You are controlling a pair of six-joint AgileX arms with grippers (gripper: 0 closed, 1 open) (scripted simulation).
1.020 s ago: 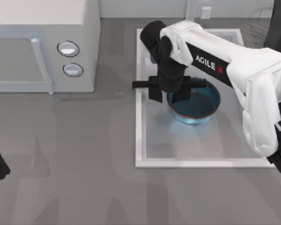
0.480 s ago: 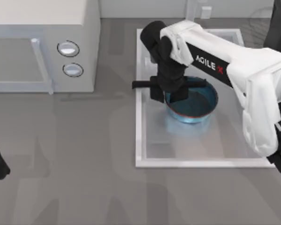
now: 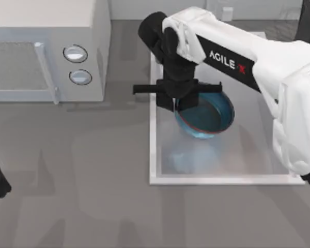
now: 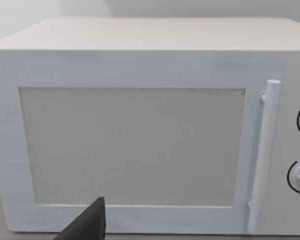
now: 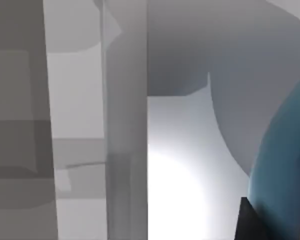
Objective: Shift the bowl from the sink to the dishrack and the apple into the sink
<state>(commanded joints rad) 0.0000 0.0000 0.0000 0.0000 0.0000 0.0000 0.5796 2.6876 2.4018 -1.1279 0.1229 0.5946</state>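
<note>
Right gripper [image 3: 182, 105] pinches near-left rim of glossy blue bowl [image 3: 209, 116], lifted, tilted above white rectangular sink [image 3: 153, 155]. Next: carry to dishrack. Left arm parked at table's left edge, claw state unclear.

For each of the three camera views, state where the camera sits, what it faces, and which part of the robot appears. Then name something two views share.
Top view: above the table, looking down; sink, microwave, right arm.
Left wrist view: on the left arm, facing the microwave door; a dark fingertip.
Right wrist view: on the right arm, facing the sink wall beside the bowl.
Shared: the bowl, in top and right wrist views.
</note>
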